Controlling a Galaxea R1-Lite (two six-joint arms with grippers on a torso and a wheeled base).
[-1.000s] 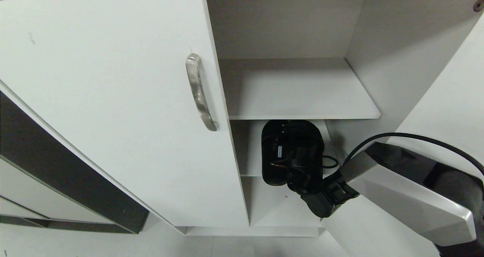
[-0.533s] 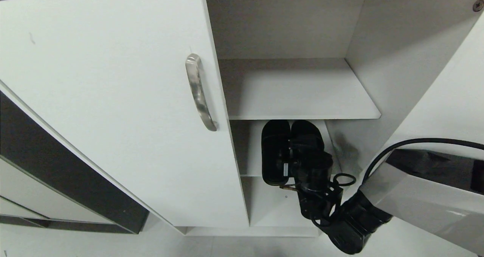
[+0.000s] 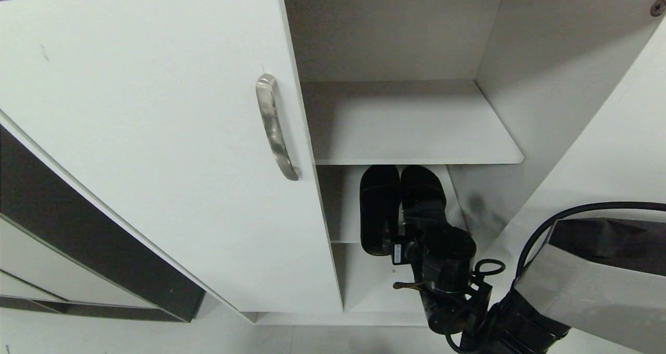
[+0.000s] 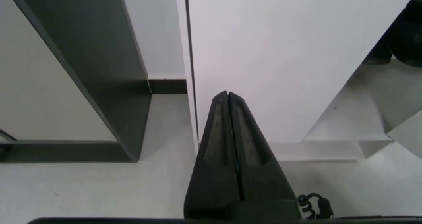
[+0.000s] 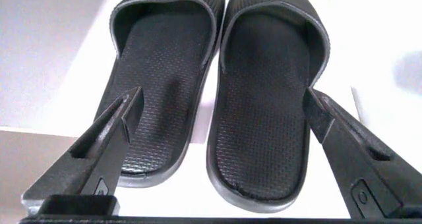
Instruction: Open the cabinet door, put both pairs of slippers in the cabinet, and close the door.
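The right pincer (image 5: 222, 95) is spread and grips nothing. The black slippers (image 3: 380, 203) lie just ahead of it, side by side on the lower shelf (image 3: 343, 213), heels toward its fingertips. Placing the first pair looks done. The next move calls for drawing the arm straight back clear of the heels, then fetching the second pair. The door (image 3: 614, 151) to its right stands open. The left pincer (image 4: 227, 100) is pressed together, empty.

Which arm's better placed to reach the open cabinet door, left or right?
Right, probably. The right gripper is open by the shelved slippers, beside the open door. The left gripper is shut, facing the closed door.
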